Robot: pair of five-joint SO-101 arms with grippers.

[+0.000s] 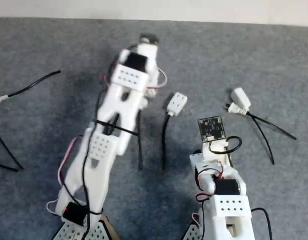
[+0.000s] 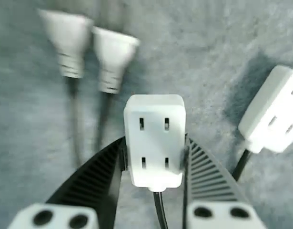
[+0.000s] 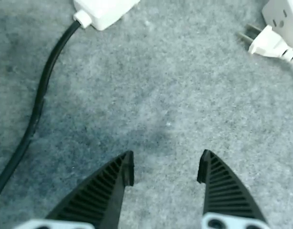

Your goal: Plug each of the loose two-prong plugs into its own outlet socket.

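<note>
Clamping the socket (image 2: 155, 119) by its sides, the left gripper (image 2: 155, 145) may let it twist when a plug (image 3: 269, 41) pushes in; the right gripper (image 3: 166, 167) hangs wide, empty.

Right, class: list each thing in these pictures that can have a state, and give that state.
White two-socket outlet block: held, slots empty.
Left gripper: shut on it.
Right gripper: open, empty.
Second white outlet block on black cord: lying loose, slots empty.
White two-prong plug: loose, prongs bare.
</note>
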